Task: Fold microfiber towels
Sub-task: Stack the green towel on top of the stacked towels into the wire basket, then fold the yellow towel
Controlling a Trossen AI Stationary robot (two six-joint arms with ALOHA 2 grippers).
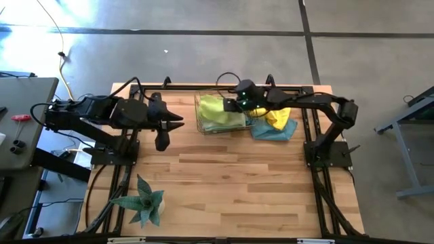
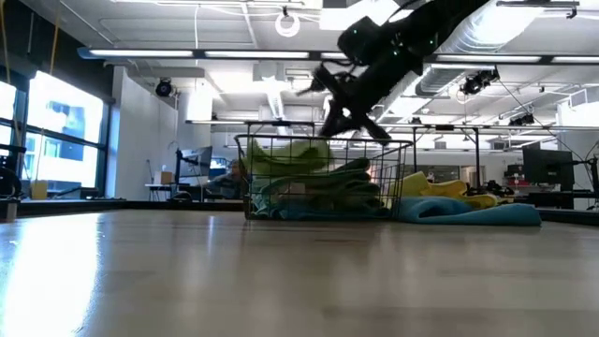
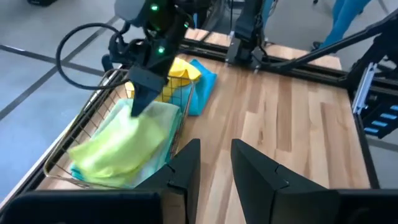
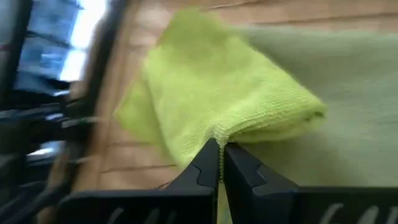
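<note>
A copper wire basket (image 1: 198, 116) stands at the table's far middle, holding a lime green towel (image 4: 217, 87) on top of a pale green one (image 4: 360, 81). A yellow towel (image 1: 278, 116) and a light blue towel (image 1: 274, 131) lie in a heap on the table against the basket's right side. My right gripper (image 3: 138, 107) reaches down into the basket, shut on the lime green towel. My left gripper (image 3: 214, 158) hovers open left of the basket, with nothing between its fingers. My right gripper pinches a puckered fold (image 4: 219, 135) of the lime green towel between its two fingertips, near the towel's upper surface. The fingers slant down into the basket from the table's right. The towel lies bunched in the basket on the other cloth.
A spiky green plant (image 1: 144, 200) stands near the front left. The near half of the wooden table (image 1: 258, 196) is otherwise bare. The black frame rails (image 1: 319, 156) run along the table's sides. The basket's wire walls (image 2: 318, 178) surround the towels.
</note>
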